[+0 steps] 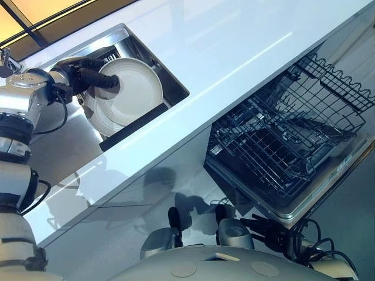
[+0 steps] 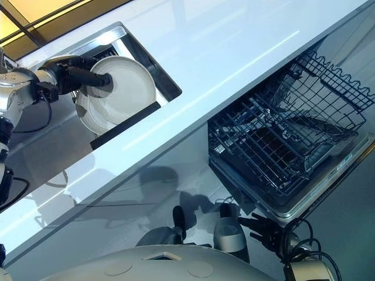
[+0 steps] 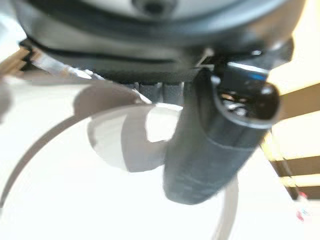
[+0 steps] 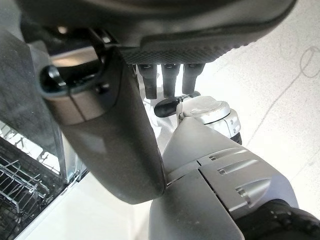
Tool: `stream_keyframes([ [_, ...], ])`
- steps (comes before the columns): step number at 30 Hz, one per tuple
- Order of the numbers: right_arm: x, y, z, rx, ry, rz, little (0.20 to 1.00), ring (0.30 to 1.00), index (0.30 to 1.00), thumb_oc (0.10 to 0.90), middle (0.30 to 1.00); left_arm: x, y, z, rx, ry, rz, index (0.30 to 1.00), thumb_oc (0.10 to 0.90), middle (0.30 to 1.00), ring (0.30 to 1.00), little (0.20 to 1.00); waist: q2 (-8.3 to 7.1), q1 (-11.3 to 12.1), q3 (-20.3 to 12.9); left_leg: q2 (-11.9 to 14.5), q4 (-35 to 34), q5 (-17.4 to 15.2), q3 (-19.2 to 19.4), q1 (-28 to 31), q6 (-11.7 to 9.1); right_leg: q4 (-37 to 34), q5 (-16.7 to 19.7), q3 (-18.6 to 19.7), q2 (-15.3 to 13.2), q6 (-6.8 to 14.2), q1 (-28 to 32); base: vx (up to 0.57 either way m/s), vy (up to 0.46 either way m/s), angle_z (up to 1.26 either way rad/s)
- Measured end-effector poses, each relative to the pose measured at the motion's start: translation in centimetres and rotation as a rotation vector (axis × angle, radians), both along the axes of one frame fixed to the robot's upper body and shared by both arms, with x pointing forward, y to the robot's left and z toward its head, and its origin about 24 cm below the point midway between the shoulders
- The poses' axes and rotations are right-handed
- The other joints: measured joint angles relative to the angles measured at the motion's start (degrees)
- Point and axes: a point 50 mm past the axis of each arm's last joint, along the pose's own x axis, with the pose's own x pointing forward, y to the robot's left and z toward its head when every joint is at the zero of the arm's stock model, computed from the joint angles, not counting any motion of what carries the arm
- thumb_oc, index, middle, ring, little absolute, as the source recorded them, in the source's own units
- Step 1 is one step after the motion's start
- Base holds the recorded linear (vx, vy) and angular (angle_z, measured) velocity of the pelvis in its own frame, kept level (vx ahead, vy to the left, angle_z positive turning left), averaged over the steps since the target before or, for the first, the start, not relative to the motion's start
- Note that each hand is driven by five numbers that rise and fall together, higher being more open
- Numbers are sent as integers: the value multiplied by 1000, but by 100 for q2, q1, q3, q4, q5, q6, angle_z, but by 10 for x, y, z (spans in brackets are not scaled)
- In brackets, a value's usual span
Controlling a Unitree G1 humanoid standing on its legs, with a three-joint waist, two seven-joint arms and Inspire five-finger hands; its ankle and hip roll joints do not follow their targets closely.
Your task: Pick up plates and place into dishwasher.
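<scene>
Two plates can be counted, both lying face up in one steel sink [image 1: 170, 82]: the plate [image 1: 137, 91] on top, its white face turned up, and a second plate [image 1: 96, 117] lying close beneath it with its rim showing on the lower side; whether more lie beneath cannot be told. There is one dishwasher [image 1: 275, 208], open, with one wire rack [image 1: 281, 134] drawn out and bare of dishes. The left hand [image 1: 79, 73] reaches into the sink and grasps the plate at its rim: the thumb [image 3: 220, 135] lies across the plate's face, pointing toward its middle, while the fingers [image 3: 160, 92] pass behind the rim, so the plate sits pinched between thumb and fingers and rests in the sink, against the second plate. The right hand [image 4: 115, 130] hangs low beside the dishwasher with thumb and fingers [image 4: 170, 80] relaxed and nothing in them. A dark bar [image 1: 132, 126] runs along the sink's near edge below the plates. The sink is set into a long glossy white counter [image 1: 234, 47], well apart from the rack, which stands out below the counter's front edge. Beyond the counter's far side is an amber panel [image 1: 41, 12] crossed by dark bars, and the floor [image 4: 280, 75] is pale
</scene>
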Motion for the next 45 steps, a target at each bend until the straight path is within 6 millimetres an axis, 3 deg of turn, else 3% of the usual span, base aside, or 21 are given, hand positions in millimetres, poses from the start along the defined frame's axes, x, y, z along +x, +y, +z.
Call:
stream_keyframes([
  [6, 6, 4, 1, -22, -74, 56, 900, 900, 900, 800, 900, 1, 0, 2, 18, -24, 6, 300, 100, 300, 300, 200, -20, -15, -11, 0, 1, 1, -2, 5, 1, 0, 2, 9, 0, -1, 6, -29, -9, 0],
  [16, 28, 34, 4, 61, -208, 104, 900, 900, 900, 800, 900, 3, -8, 11, 48, -106, 0, 300, 100, 300, 300, 200, -123, 6, -62, 12, -1, 9, 2, 137, -1, -6, 3, 23, 14, -2, 138, -86, -41, 1],
  [20, 43, 58, 18, 123, -313, 236, 900, 900, 900, 800, 900, 2, -22, 20, 70, -203, -7, 300, 100, 300, 300, 200, -198, 26, -179, 17, 1, 29, -6, 127, -3, -7, 6, 26, 21, -1, 133, -123, -72, -1],
  [25, 67, 100, 51, 320, -493, 439, 900, 900, 900, 800, 900, -10, -16, 18, 67, -354, 30, 300, 100, 300, 300, 200, -319, -76, -319, 25, 3, 34, -1, 131, -9, -24, 11, 29, 32, -6, 133, -139, -74, -2],
  [27, 74, 105, 62, 377, -544, 480, 900, 900, 900, 800, 900, -11, -10, 16, 103, -369, 59, 300, 100, 300, 300, 200, -337, -58, -345, 27, 3, 36, 0, 132, -11, -24, 14, 25, 32, -10, 135, -96, -45, 1],
  [33, 87, 85, 81, 394, -622, 468, 900, 900, 900, 800, 900, -22, 26, 0, 181, -375, 214, 300, 100, 300, 300, 200, -384, -67, -528, 31, 1, 33, 68, 152, -14, -118, 58, 40, 32, -7, 177, -18, -2, -2],
  [39, 85, 78, 80, 385, -583, 451, 900, 900, 900, 800, 900, -33, 38, -29, 313, -273, 223, 300, 100, 300, 300, 200, -382, -109, -529, 39, -2, 31, 197, 185, -12, -140, 112, 157, 39, 1, 166, 2, 23, -9],
  [45, 74, 78, 74, 396, -536, 433, 900, 900, 900, 800, 900, -38, 44, -43, 379, -191, 239, 300, 100, 300, 300, 200, -373, -256, -533, 39, -17, 31, 254, 185, -9, -208, 172, 203, 38, 1, 172, 2, 18, -5],
])
